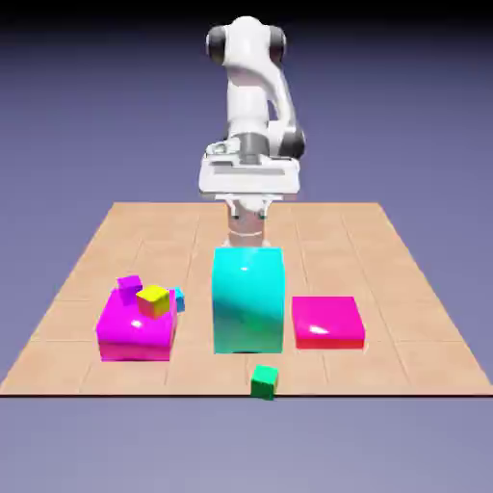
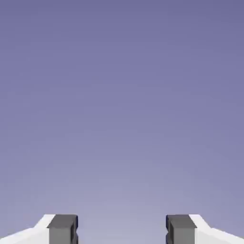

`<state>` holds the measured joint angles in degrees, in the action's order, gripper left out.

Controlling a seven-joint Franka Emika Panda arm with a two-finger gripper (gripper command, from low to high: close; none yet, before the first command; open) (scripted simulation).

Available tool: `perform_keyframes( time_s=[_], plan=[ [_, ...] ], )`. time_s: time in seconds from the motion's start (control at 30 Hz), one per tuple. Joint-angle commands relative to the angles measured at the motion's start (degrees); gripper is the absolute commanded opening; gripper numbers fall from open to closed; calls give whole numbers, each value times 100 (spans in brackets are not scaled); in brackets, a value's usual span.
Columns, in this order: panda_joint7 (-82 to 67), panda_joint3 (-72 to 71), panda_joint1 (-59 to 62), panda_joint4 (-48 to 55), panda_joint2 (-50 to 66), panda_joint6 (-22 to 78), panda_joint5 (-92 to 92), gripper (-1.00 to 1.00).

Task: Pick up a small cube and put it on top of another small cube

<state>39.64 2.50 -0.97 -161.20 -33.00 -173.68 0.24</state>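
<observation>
A plain blue-violet backdrop surrounds a tan tiled table (image 1: 116, 241). The white arm (image 1: 252, 87) stands at the far edge, its hand raised clear of a tall cyan block (image 1: 248, 300) that sits in the middle of the table. In the hand view the gripper (image 2: 122, 231) stands wide apart, with nothing between its two grey fingertips (image 2: 63, 229) and only the backdrop ahead.

On the exterior view's left lies a low magenta block (image 1: 135, 329). A yellow cube (image 1: 153, 300) sits on its top, with a small purple cube (image 1: 129, 284) just beside it on the far left. The small blue cube (image 1: 178, 298) peeks out just right of the yellow cube, at the magenta block's far right corner; most of it is hidden, so whether it rests on the block or on the table behind it cannot be told.

On the exterior view's right, near the cyan block, lies a flat pink-red slab (image 1: 328, 322). A small green cube (image 1: 264, 382) sits alone at the table's near edge, in front of the cyan block.
</observation>
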Motion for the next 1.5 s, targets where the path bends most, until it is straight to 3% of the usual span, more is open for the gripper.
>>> perform_keyframes(
  time_s=[0.0, 1.47],
  plan=[
    [-234, 208, -24, -17, -29, 28, 20, 0],
    [-10498, 9344, -1055, -750, -1281, 1236, 882, 0]
  ],
)
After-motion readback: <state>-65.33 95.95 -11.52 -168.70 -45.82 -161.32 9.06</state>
